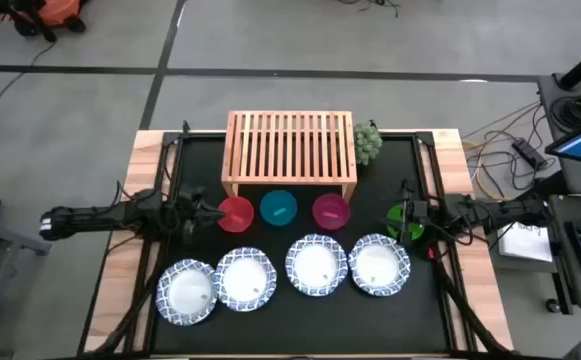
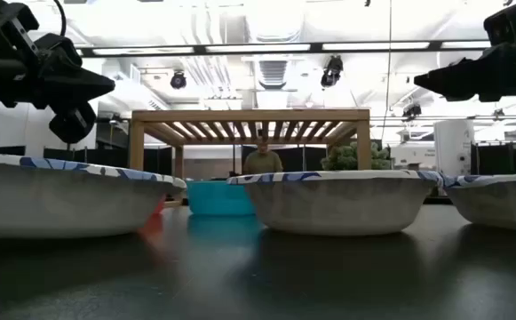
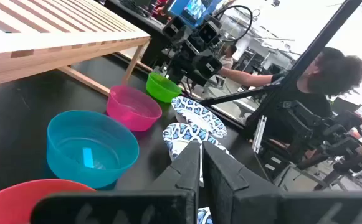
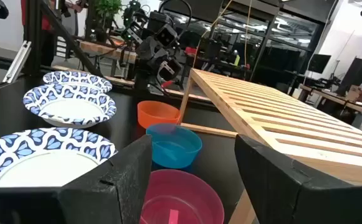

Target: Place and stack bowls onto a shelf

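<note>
The light-wood shelf stands at the table's far middle. In front of it sit the red bowl, teal bowl and magenta bowl, with the green bowl further right. Several white blue-rimmed bowls form a row nearer the front edge, each resting on its base. My left gripper hovers shut just left of the red bowl, raised above the table. My right gripper is open and hangs over the green bowl, which its own wrist view does not show.
A bumpy dull-green object sits by the shelf's far right corner. The black mat is bordered by wooden table edges. A person is at the right side beyond the table. Bare mat lies in front of the white bowls.
</note>
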